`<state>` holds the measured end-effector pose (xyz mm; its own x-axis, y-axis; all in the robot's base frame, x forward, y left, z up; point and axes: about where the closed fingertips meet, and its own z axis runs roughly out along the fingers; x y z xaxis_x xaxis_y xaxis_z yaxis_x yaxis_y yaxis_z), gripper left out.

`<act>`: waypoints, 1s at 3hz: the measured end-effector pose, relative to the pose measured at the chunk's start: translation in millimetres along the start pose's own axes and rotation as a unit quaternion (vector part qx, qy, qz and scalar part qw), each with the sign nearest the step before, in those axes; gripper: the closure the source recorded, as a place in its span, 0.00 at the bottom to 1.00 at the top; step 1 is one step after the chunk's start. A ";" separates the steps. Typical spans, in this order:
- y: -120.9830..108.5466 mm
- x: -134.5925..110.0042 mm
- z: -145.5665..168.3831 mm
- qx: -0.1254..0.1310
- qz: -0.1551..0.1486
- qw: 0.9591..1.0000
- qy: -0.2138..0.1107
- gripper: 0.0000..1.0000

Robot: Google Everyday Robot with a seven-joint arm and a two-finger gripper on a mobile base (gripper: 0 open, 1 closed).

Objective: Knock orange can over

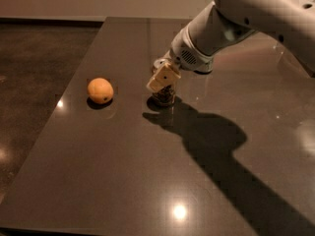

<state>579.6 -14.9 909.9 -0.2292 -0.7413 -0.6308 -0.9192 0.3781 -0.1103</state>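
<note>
The orange can stands upright near the middle of the dark table. Only its lower body and part of its silver top show; the rest is hidden behind the gripper. My gripper, with cream-coloured fingers, is right in front of the can's upper half and seems to touch it. My white arm reaches in from the upper right.
A round orange fruit lies on the table to the left of the can. The table's left edge runs diagonally beside a dark floor. The arm's shadow falls across the table to the right front of the can.
</note>
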 end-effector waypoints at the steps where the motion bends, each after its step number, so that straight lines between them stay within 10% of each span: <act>1: 6.8 -3.0 -4.1 -0.013 -0.005 1.000 -0.007 0.61; 3: 0.6 1.6 -42.0 -0.014 -0.026 0.997 0.070 1.00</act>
<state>565.2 -39.1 941.0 -0.2214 -0.8306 -0.5110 -0.9392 0.3226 -0.1174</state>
